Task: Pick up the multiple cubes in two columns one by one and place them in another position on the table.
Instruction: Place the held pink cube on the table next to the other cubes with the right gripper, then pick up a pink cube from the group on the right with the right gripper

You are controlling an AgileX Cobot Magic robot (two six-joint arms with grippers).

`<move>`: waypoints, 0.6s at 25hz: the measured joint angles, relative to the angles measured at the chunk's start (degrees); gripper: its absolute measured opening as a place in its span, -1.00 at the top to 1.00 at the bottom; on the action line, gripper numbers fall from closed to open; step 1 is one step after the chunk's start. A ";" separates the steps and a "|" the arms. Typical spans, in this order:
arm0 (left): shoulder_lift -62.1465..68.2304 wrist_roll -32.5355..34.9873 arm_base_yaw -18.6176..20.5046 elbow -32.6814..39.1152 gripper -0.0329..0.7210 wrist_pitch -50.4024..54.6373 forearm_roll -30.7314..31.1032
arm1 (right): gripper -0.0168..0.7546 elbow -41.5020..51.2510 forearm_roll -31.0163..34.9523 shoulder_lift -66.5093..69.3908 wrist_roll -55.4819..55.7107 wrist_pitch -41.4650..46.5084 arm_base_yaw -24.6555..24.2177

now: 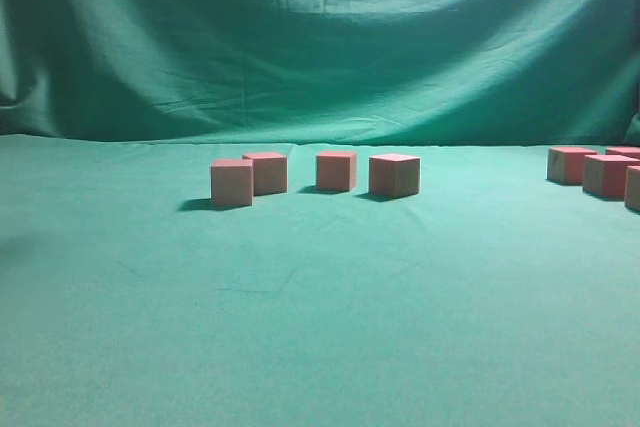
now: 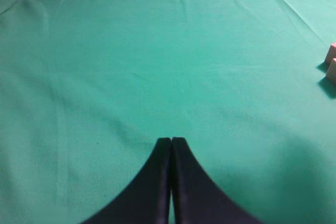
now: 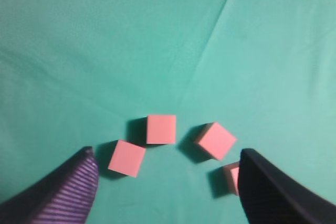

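Observation:
Several pink cubes stand on the green cloth. In the exterior view a middle group holds one cube [image 1: 231, 183] at the front left, one [image 1: 266, 172] behind it, one [image 1: 336, 170] and one [image 1: 394, 175]. More cubes [image 1: 608, 175] sit at the right edge. Neither arm shows in that view. My right gripper [image 3: 167, 151] is open and empty, hovering above an arc of cubes: one [image 3: 127, 158], one [image 3: 160, 129], one [image 3: 216, 140], and one [image 3: 231, 177] partly hidden by the right finger. My left gripper [image 2: 171, 140] is shut and empty over bare cloth.
Two cube corners [image 2: 332, 62] show at the right edge of the left wrist view. The green cloth [image 1: 320, 327] covers the table and rises as a backdrop behind it. Creases run across the cloth.

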 joint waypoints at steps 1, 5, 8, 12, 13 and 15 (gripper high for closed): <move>0.00 0.00 0.00 0.00 0.91 0.00 0.00 | -0.43 0.41 -0.12 -1.53 -0.39 0.15 -0.37; 0.00 0.00 0.00 0.00 0.91 0.00 0.00 | -0.43 3.68 -0.37 -9.78 -1.38 0.28 -1.30; 0.00 0.00 0.00 0.00 0.91 0.00 0.00 | -0.43 8.75 -0.40 -16.01 -1.60 0.38 -3.85; 0.00 0.00 0.00 0.00 0.91 0.00 0.00 | -0.43 19.50 -0.62 -22.66 -1.08 0.50 -9.54; 0.00 0.00 0.00 0.00 0.91 0.00 0.00 | -0.43 22.71 -0.73 -23.95 -0.63 0.50 -10.83; 0.00 0.00 0.00 0.00 0.91 0.00 0.00 | -0.43 28.68 -0.87 -25.85 0.33 0.50 -13.47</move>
